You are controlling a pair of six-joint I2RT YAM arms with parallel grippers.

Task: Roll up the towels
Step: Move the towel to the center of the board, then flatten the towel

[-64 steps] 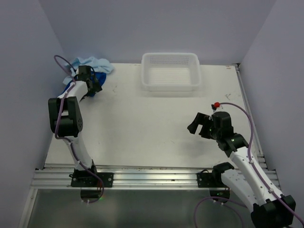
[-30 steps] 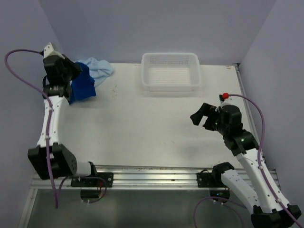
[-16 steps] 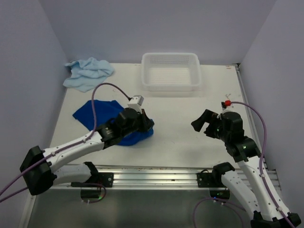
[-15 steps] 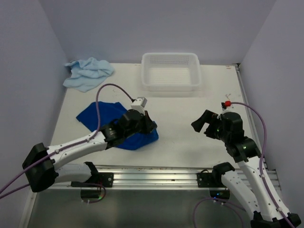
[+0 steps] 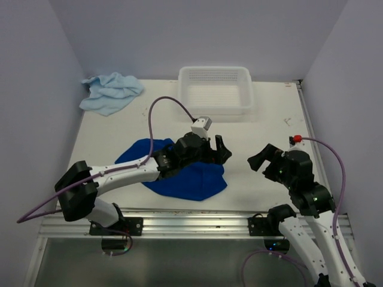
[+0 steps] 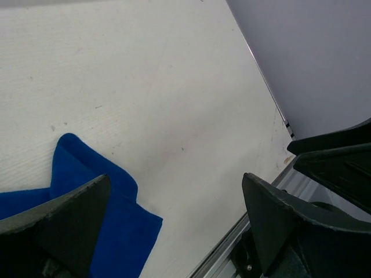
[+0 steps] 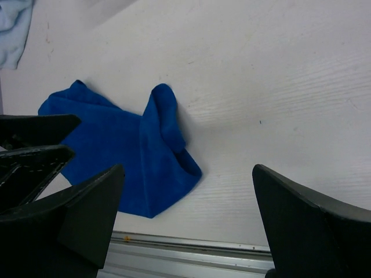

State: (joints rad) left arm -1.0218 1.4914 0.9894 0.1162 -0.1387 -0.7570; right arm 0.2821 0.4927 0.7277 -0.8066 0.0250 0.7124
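Note:
The dark royal blue towel (image 5: 190, 179) lies loosely spread near the front middle of the table, one edge folded up into a ridge (image 7: 165, 119). My left gripper (image 5: 221, 150) hangs open just past its right edge, with nothing between its fingers (image 6: 64, 220); only the towel's corner (image 6: 87, 214) shows below it. The pale sky blue towel (image 5: 111, 92) sits crumpled in the back left corner. My right gripper (image 5: 263, 159) stands open and holds nothing, to the right of the dark towel (image 7: 116, 150).
A white perforated basket (image 5: 215, 105) stands at the back centre. The metal rail (image 5: 191, 221) runs along the table's front edge, close to the dark towel. Purple walls close in the left, back and right sides. The left arm's cable (image 5: 164, 104) loops above the table.
My left gripper has carried the dark blue towel from the back left corner to the front middle, then opened and let it go. The right gripper has shifted slightly upward.

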